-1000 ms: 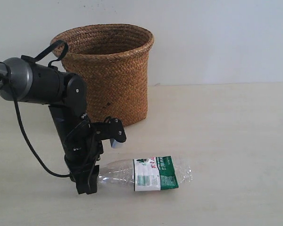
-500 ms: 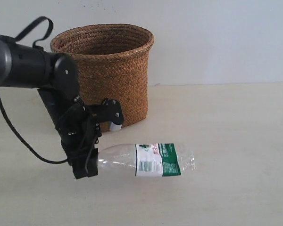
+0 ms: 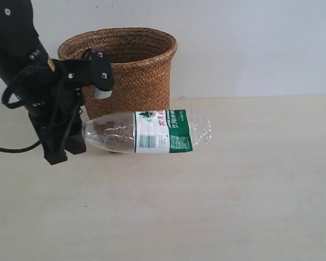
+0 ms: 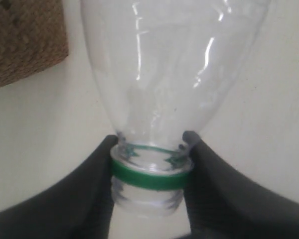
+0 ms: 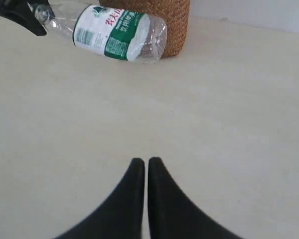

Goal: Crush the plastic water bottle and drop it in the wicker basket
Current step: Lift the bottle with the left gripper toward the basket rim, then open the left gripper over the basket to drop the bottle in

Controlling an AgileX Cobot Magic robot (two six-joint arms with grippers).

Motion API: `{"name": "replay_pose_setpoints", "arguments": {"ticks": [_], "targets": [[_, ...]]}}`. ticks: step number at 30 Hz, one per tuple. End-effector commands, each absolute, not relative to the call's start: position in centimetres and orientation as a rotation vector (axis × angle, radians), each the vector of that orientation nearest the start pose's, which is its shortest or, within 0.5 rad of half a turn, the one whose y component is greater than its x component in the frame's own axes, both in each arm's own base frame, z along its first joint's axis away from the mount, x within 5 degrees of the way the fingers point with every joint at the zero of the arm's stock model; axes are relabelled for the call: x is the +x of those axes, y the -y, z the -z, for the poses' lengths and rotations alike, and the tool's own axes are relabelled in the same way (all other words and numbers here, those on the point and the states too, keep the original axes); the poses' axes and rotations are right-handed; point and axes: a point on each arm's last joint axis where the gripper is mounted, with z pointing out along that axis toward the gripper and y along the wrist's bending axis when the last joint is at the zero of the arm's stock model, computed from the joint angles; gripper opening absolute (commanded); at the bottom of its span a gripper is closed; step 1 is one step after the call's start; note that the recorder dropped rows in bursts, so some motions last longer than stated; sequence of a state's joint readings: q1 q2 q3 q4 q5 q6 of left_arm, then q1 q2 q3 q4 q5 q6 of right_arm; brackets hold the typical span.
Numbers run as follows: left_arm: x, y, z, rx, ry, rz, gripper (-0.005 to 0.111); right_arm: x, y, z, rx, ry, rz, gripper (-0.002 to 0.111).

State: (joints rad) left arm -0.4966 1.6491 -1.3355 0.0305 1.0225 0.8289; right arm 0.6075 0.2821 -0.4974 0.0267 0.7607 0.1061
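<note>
The plastic water bottle (image 3: 152,131) hangs level above the table, in front of the wicker basket's (image 3: 136,70) lower wall and below its rim. My left gripper (image 3: 75,138) is shut on its neck. In the left wrist view the fingers (image 4: 97,174) clamp the neck at its green ring, under the clear bottle (image 4: 174,74), and no cap shows on the threads. The right wrist view shows the bottle (image 5: 109,34) far off by the basket (image 5: 169,20). My right gripper (image 5: 145,162) is shut on nothing, well above bare table.
The basket stands at the back of a pale table (image 3: 233,190) against a white wall. A black cable (image 3: 11,148) trails from the left arm. A corner of the basket (image 4: 25,40) shows beside the held bottle.
My left gripper has lifted the bottle off the table by its neck and carried it up and slightly left, until it hangs in front of the basket. The arm has risen with it.
</note>
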Motion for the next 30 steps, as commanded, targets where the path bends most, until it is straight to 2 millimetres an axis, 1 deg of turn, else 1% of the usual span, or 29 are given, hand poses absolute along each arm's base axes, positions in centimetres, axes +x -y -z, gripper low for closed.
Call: {"name": "replay_pose_setpoints", "arguments": {"ticks": [1, 3, 6, 10, 14, 18, 20, 23, 25, 26, 28, 29, 30], "targets": [[28.9, 14.6, -30.7, 1.662, -2.209, -0.23, 0.004, 4.3, -3.2, -29.4, -0.503, -1.986, -0.478, 0.0], [28.4, 14.1, -31.9, 1.634, -2.189, -0.275, 0.004, 4.3, -3.2, -29.4, -0.503, -1.986, -0.478, 0.0], [27.7, 13.5, -33.3, 1.608, -2.154, -0.297, 0.004, 4.3, -3.2, -29.4, -0.503, -1.986, -0.478, 0.0], [27.0, 13.2, -34.3, 1.587, -2.133, -0.3, 0.004, 4.3, -3.2, -29.4, -0.503, -1.986, -0.478, 0.0], [26.7, 13.0, -34.2, 1.592, -2.178, -0.294, 0.004, 4.3, -3.2, -29.4, -0.505, -1.985, -0.477, 0.0], [25.9, 12.7, -33.8, 1.621, -2.272, -0.25, 0.004, 4.3, -3.2, -29.4, -0.505, -1.985, -0.477, 0.0], [26.1, 12.8, -33.8, 1.612, -2.257, -0.252, 0.004, 4.3, -3.2, -29.4, -0.505, -1.985, -0.477, 0.0], [26.8, 13.0, -34.2, 1.571, -2.182, -0.286, 0.004, 4.3, -3.2, -29.4, -0.505, -1.985, -0.477, 0.0], [27.4, 13.1, -34.6, 1.503, -2.132, -0.334, 0.004, 4.3, -3.2, -29.4, -0.505, -1.985, -0.477, 0.0], [28.0, 13.1, -35.0, 1.426, -2.1, -0.364, 0.004, 4.3, -3.2, -29.4, -0.505, -1.985, -0.477, 0.0], [29.2, 13.0, -36.6, 1.219, -2.002, -0.435, 0.004, 4.3, -3.2, -29.4, -0.505, -1.985, -0.477, 0.0], [29.8, 12.9, -37.6, 1.128, -1.931, -0.481, 0.004, 4.3, -3.2, -29.4, -0.505, -1.985, -0.477, 0.0], [30.5, 12.9, -38.8, 1.077, -1.823, -0.542, 0.004, 4.3, -3.2, -29.4, -0.505, -1.985, -0.477, 0.0]]}}
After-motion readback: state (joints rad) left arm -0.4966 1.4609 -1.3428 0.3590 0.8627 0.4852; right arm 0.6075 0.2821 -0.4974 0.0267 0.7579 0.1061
